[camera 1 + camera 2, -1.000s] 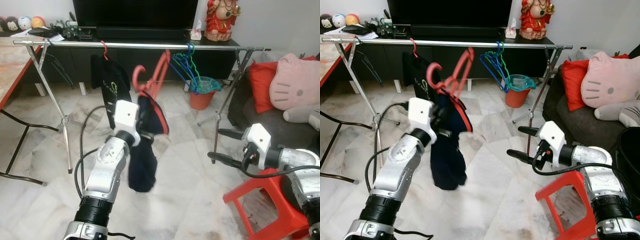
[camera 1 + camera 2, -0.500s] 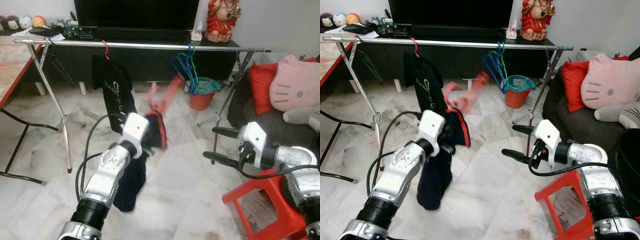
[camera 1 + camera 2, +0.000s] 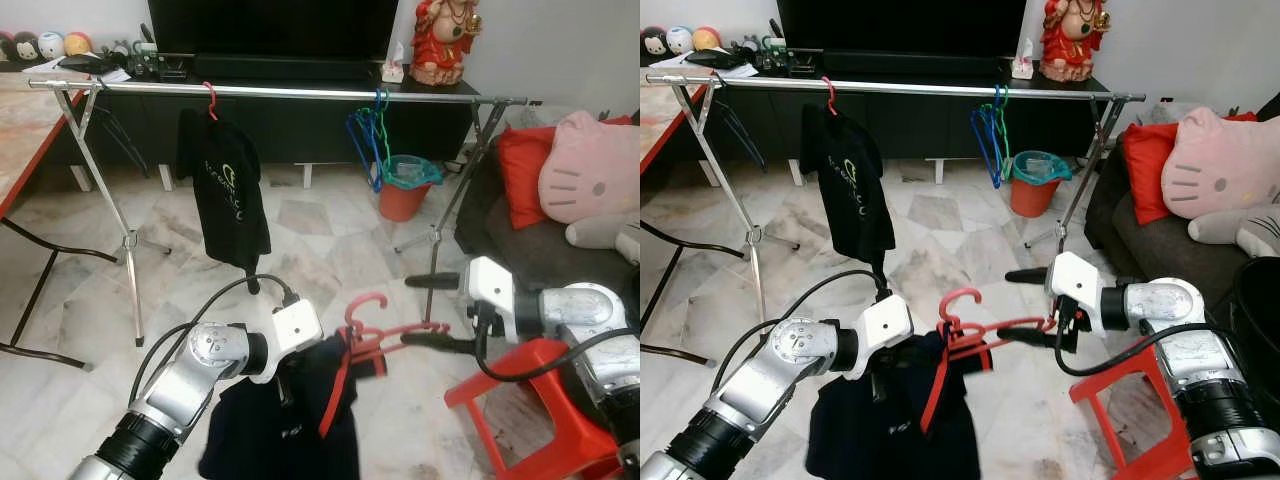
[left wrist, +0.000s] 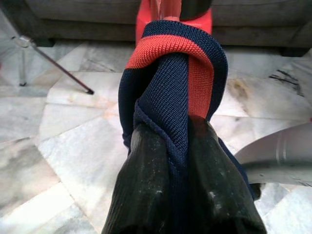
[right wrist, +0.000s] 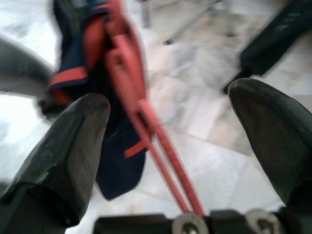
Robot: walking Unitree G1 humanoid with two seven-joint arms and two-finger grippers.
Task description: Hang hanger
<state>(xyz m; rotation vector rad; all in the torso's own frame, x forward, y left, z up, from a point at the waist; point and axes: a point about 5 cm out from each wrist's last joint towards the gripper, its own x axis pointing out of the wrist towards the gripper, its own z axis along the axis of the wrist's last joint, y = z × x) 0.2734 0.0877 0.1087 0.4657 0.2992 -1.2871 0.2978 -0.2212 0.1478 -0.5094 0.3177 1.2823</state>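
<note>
A red hanger (image 3: 388, 331) carries a navy garment with red trim (image 3: 300, 415), low over the floor between my arms. My left gripper (image 4: 170, 131) is shut on the garment's knit collar, and the cloth is pinched between its fingers. My right gripper (image 3: 407, 312) is open at the hanger's right end; the red hanger arm (image 5: 146, 122) runs between its two fingers. Behind stands the silver clothes rail (image 3: 280, 90), bearing a black T-shirt on a red hanger (image 3: 228, 190) and a bunch of blue and green hangers (image 3: 372, 135).
An orange bucket (image 3: 405, 190) sits behind the rail's right leg (image 3: 450, 200). A red stool (image 3: 540, 400) is under my right arm, beside a dark sofa with a red pillow (image 3: 520, 170) and a pink cushion (image 3: 590, 165). A red-edged table (image 3: 25, 130) is at left.
My left arm has swung down from below rail height to low over the floor, bringing hanger and garment towards my right gripper. The right gripper has shifted left to the hanger's end.
</note>
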